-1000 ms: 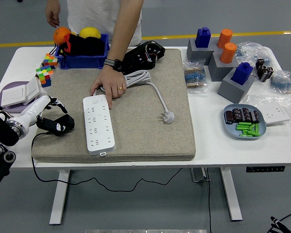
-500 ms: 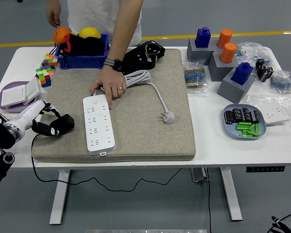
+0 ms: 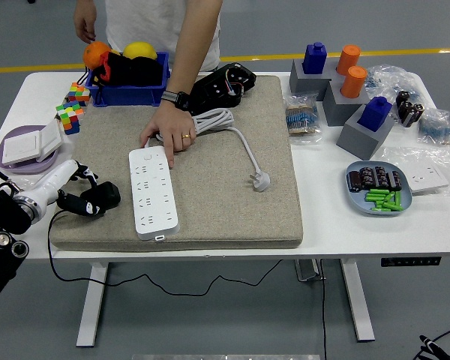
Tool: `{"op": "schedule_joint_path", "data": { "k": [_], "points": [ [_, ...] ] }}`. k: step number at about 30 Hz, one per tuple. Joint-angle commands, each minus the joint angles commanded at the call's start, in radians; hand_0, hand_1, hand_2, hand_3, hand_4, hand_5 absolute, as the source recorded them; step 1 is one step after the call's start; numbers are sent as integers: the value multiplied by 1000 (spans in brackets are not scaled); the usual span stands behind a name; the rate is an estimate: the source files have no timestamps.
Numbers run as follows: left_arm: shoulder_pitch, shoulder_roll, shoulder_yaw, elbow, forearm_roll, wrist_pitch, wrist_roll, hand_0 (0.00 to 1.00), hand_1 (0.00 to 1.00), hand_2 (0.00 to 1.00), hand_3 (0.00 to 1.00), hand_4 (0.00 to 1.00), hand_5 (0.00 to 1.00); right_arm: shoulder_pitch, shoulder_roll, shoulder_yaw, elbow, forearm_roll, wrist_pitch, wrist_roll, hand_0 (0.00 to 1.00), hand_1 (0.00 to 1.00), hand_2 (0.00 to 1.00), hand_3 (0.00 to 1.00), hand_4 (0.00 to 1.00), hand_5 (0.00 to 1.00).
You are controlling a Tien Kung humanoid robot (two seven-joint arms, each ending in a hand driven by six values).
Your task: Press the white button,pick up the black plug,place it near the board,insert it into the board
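Observation:
A white power strip (image 3: 152,191) lies lengthwise on the beige mat (image 3: 225,187), its white cable (image 3: 236,135) ending in a white plug (image 3: 260,180). A person's hand (image 3: 169,132) presses down on the strip's far end. The black plug (image 3: 100,197) sits at the mat's left edge, its black cord running off the table's front. My left hand (image 3: 79,193), white with black fingers, is curled around the black plug from the left. The right hand's fingers show at the bottom right corner.
A white switch on a lilac plate (image 3: 26,146) lies far left, colour cubes (image 3: 71,109) and a blue bin (image 3: 131,82) behind it. Blue and orange blocks on grey stands (image 3: 345,90) and a tray of batteries (image 3: 379,189) fill the right side.
My left hand with the black plug dipped toward the table's left front edge, then shifted slightly right again toward the strip. The person's hand has stayed on the strip.

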Motion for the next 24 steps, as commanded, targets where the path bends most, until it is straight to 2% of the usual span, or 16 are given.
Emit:
{"op": "schedule_joint_path", "data": {
  "k": [1, 2, 7, 8, 17, 24],
  "points": [
    [-1, 0, 3, -1, -1, 3, -2, 698, 705, 629, 481, 937, 2, 0, 0, 0, 0, 0, 0, 0, 824, 764, 746, 738, 787, 569],
    [-2, 0, 4, -1, -2, 4, -1, 586, 617, 538, 460, 901, 2, 0, 0, 0, 1, 1, 0, 0, 824, 764, 746, 738, 788, 568],
    [-7, -2, 12, 7, -5, 4, 11, 586, 617, 538, 460, 901, 2, -1, 2, 0, 1, 1, 0, 1, 824, 764, 746, 738, 788, 568],
    [-8, -2, 12, 9, -4, 3, 13, 425, 517, 485, 450, 864, 2, -1, 3, 0, 2, 1, 0, 1, 824, 764, 746, 738, 788, 569],
    [-10, 1, 13, 11, -12, -7, 28, 397, 508, 478, 458, 847, 2, -2, 4, 11, 1, -5, -1, 2, 824, 763, 746, 737, 788, 568],
    [-12, 5, 11, 4, -35, 7, 0, 393, 497, 473, 466, 828, 2, -3, 6, 22, 1, -9, -3, 5, 824, 763, 746, 738, 788, 567]
  ]
}}
